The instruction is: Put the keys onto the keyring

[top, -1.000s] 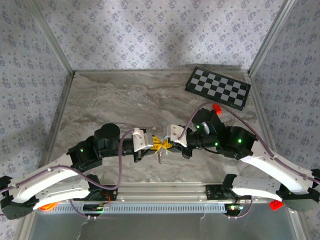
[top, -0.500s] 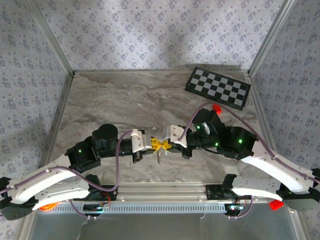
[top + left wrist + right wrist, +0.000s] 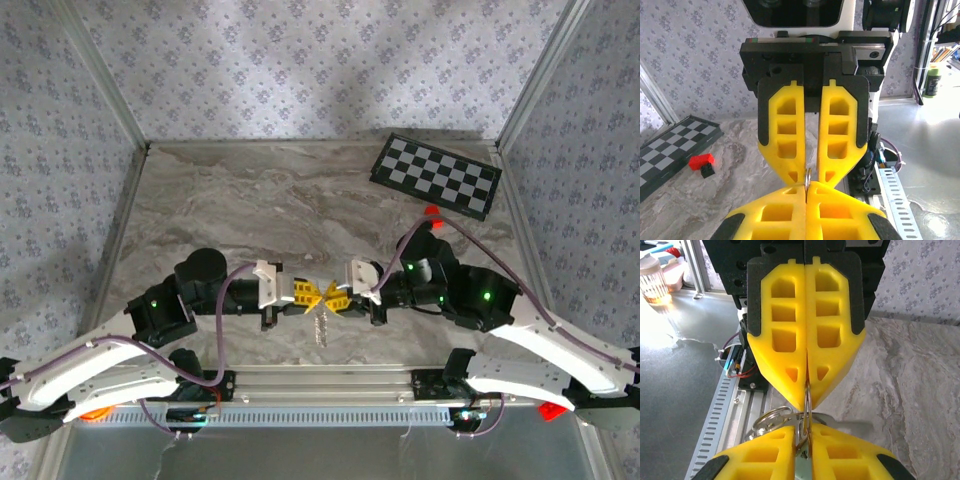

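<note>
Keyring (image 3: 322, 328): thin silvery link chain with rings at its upper end. Caught between two grippers meeting tip to tip over the near part of the marble-patterned table (image 3: 250, 210), chain trailing from the tips toward the near edge in the top view. Left gripper (image 3: 308, 293): closed, yellow fingers (image 3: 785, 340) pressed together on the edge of a thin ring. Right gripper (image 3: 337, 298): fingers a narrow slit apart, with the ring edge and a pale flat metal piece (image 3: 801, 467) sitting in the slit; clamped or loose, cannot tell. Split ring (image 3: 771, 421) dangling just beside that slit in the right wrist view. Also on the table: checkerboard (image 3: 436, 176) at the far right corner, and a red block (image 3: 432, 211) just in front of it, well apart from both grippers.
</note>
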You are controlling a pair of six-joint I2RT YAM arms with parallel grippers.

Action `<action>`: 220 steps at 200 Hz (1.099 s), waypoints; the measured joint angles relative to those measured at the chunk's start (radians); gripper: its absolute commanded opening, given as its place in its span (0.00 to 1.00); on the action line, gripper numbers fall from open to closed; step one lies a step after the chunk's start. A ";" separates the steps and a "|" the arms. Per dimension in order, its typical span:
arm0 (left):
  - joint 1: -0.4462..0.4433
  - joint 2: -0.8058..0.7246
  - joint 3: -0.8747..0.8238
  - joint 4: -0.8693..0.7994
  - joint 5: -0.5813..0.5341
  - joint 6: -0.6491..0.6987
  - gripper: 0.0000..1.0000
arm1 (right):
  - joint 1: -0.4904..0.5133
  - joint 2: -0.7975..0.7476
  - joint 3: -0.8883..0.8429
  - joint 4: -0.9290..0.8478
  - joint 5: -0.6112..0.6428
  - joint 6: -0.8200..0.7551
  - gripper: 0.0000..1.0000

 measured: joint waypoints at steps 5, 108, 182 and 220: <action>0.000 0.000 0.000 0.003 0.004 -0.002 0.00 | 0.000 -0.002 -0.003 0.004 -0.002 0.001 0.17; 0.000 -0.031 0.000 0.058 0.056 -0.026 0.00 | 0.000 -0.077 -0.058 0.058 -0.027 0.039 0.06; 0.000 -0.033 0.000 0.060 0.060 -0.032 0.00 | 0.000 -0.104 -0.088 0.080 -0.028 0.070 0.33; 0.000 -0.033 0.000 0.060 0.070 -0.033 0.00 | 0.000 -0.153 -0.135 0.124 -0.028 0.097 0.26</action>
